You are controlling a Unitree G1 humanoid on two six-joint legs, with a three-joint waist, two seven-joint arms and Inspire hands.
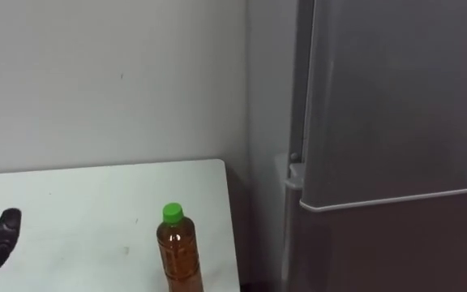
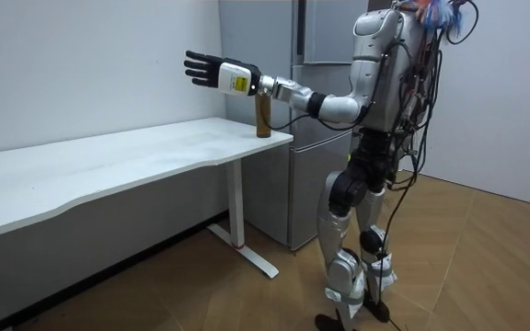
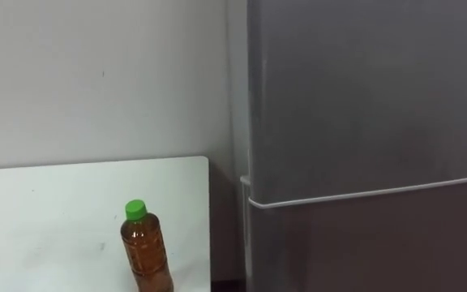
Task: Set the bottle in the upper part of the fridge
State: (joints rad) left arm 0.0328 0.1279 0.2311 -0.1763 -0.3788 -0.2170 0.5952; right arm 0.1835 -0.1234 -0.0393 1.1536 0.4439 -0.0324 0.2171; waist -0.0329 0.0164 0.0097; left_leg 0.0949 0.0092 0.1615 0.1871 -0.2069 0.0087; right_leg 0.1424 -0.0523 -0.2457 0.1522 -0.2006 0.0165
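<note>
Room view: the left hand [image 2: 206, 70] is stretched out level above the white table [image 2: 109, 165], fingers spread straight, holding nothing. The fridge [image 1: 396, 122] looks closed, so its inside is hidden. The bottle [image 1: 178, 251], full of amber liquid, stands upright near the table's fridge-side end, green cap up, apart from the hand.

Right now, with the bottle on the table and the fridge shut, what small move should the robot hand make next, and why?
Probably swing the left robot hand toward the bottle and lower it to grasp. It hangs open above the table, off to the bottle's left, holding nothing, while the bottle stands upright near the table's end by the closed fridge.
</note>
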